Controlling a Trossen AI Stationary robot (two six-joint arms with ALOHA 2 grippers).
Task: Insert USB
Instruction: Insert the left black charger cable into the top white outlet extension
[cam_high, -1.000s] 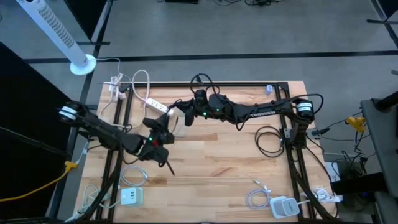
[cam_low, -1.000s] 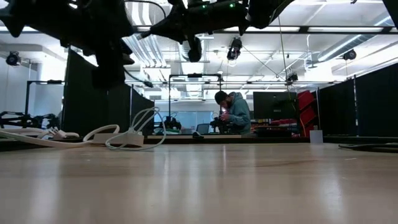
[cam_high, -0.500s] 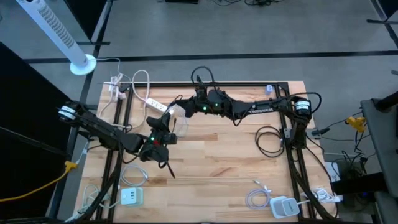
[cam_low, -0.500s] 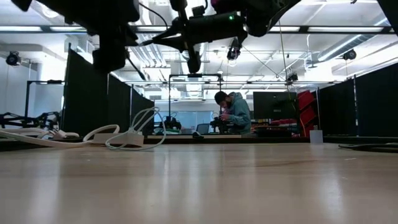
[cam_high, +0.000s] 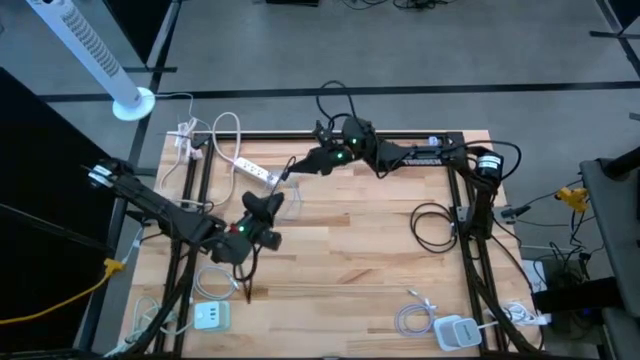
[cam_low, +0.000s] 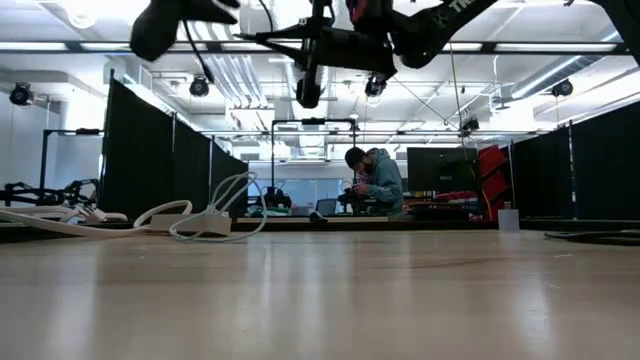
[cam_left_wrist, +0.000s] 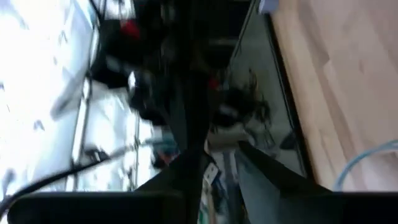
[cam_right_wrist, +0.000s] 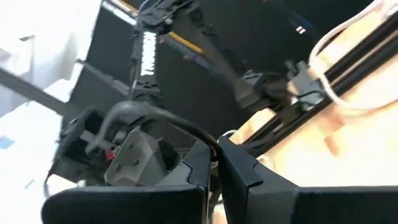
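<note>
right gripper: the right gripper (cam_high: 292, 172) hangs in the air over the back-left part of the wooden bench (cam_high: 350, 270), just beside the white power strip (cam_high: 255, 170). Its fingers are pinched tight together, and the right wrist view shows them nipping the end of a dark cable (cam_right_wrist: 161, 117).
USB: that dark cable looks like the USB lead. It arcs from the right gripper's tips towards the other arm's wrist, clear of the bench.
why held so: gripping close to the cable's end probably keeps the plug stiff and aimed for pushing into a socket. Which socket is meant cannot be made out.
left gripper: the left gripper (cam_high: 265, 205) hangs near the right one, towards the bench's middle. It is partly open; whether it holds anything, I cannot tell.
chargers: a white charger (cam_high: 210, 317) lies by the front-left corner and another (cam_high: 455, 330) by the front-right corner, both well apart from the grippers.
change, right arm: it has turned its gripper, but the fingertips have barely moved from beside the power strip.
change, left arm: it has risen, and in the low view it now shows only along the top. Its wrist has slid a little towards the front-left.
</note>
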